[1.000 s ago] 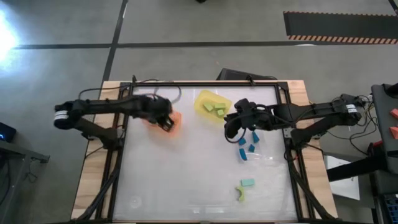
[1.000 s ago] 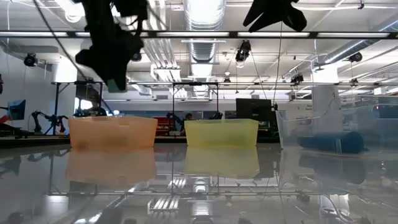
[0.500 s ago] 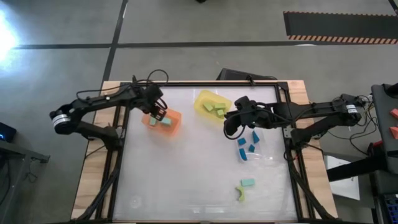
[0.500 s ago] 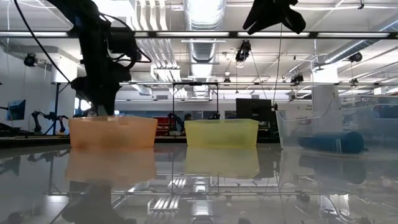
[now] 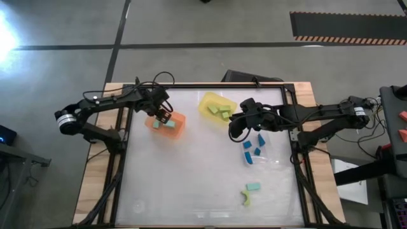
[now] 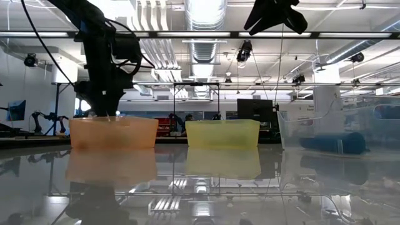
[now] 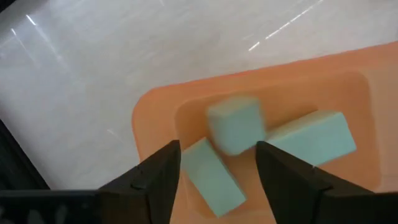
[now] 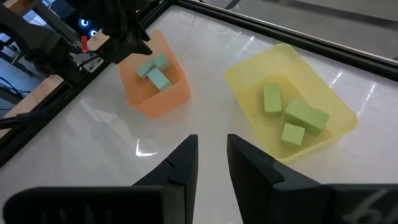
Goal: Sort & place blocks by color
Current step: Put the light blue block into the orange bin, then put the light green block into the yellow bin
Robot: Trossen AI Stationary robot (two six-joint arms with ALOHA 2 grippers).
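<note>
High view: the orange tray (image 5: 179, 130) holds mint-teal blocks (image 5: 170, 126); the left wrist view shows three (image 7: 235, 123) there. The yellow tray (image 5: 206, 102) holds three yellow-green blocks (image 5: 220, 113). Blue blocks (image 5: 253, 151) lie in the clear tray (image 5: 275, 159); two more blocks (image 5: 250, 193) sit on the worktop (image 5: 184, 184). The left gripper (image 5: 163, 117) hovers over the orange tray, jaws open and empty. The right gripper (image 5: 236, 129) hangs between the yellow and clear trays, jaws nearly closed, empty.
</note>
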